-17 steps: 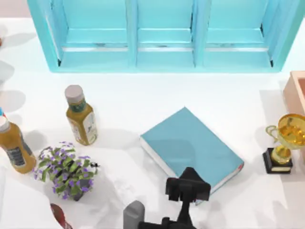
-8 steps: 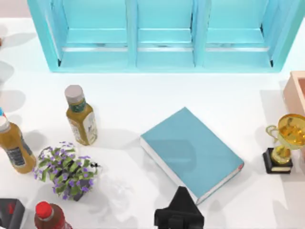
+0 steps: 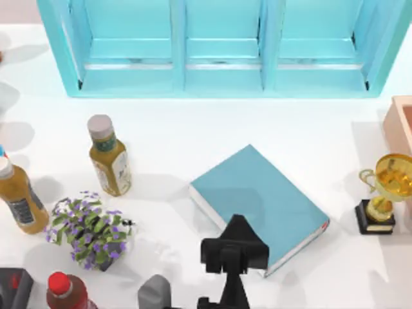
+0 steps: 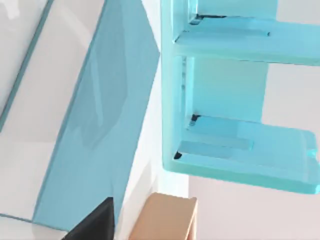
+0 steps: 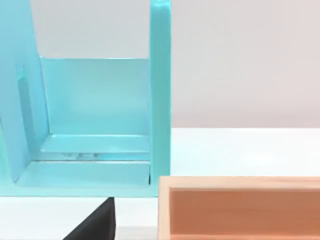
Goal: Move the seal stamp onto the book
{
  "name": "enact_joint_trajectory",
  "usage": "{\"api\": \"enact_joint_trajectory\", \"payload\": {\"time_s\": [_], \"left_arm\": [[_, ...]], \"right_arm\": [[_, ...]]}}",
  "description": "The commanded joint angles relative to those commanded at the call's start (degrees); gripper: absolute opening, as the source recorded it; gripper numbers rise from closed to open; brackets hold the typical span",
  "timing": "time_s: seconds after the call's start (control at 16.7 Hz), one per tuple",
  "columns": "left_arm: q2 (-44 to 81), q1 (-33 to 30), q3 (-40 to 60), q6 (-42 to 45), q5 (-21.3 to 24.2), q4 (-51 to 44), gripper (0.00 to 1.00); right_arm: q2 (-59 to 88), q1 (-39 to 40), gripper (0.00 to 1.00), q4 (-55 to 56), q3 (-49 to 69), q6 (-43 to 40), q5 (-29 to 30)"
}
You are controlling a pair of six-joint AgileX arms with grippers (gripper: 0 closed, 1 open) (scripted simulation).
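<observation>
My left gripper (image 3: 235, 243) hung over the large thick hardcover book with plain teal covers (image 3: 261, 193), above the edge at the book's 6 o'clock, close to the near corner. The arm came in from the table's 6 o'clock edge. I could not tell whether this gripper was clenched or released.

The book lay flat on the white table (image 3: 193, 129), turned at an angle, a little toward 4 o'clock from the table's middle. Nothing that I could see stood on the free part of its cover.

In the left wrist view a tan-brown block-like shape (image 4: 162, 217) showed near the gripper's dark part. I could not tell whether this was the seal stamp or the peach-coloured open box (image 3: 400, 122), so I could not say where the stamp was.

The teal shelf unit (image 3: 222, 80) stood at 12 o'clock. The gold trophy with a black base (image 3: 386, 190) stood at the book's 3 o'clock, well apart from it.

My right gripper (image 5: 95, 224) was parked, facing the box and the shelf's end. I could not tell its state.
</observation>
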Motion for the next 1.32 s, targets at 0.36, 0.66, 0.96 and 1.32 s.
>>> {"api": "enact_joint_trajectory", "payload": {"time_s": [0.36,0.66,0.96,1.32], "left_arm": [[-25.38,19.34,-1.90,30.45,13.17,1.04,1.00],[-49.15,39.97,-8.58,65.85,28.25,1.34,1.00],[-69.50,60.48,-19.84,100.40,44.43,1.66,1.00],[-86.14,79.56,-34.46,131.72,61.03,2.36,1.00]], "right_arm": [[0.00,0.00,1.00,0.00,0.00,0.00,0.00],[0.00,0.00,1.00,0.00,0.00,0.00,0.00],[0.00,0.00,1.00,0.00,0.00,0.00,0.00],[0.00,0.00,1.00,0.00,0.00,0.00,0.00]]}}
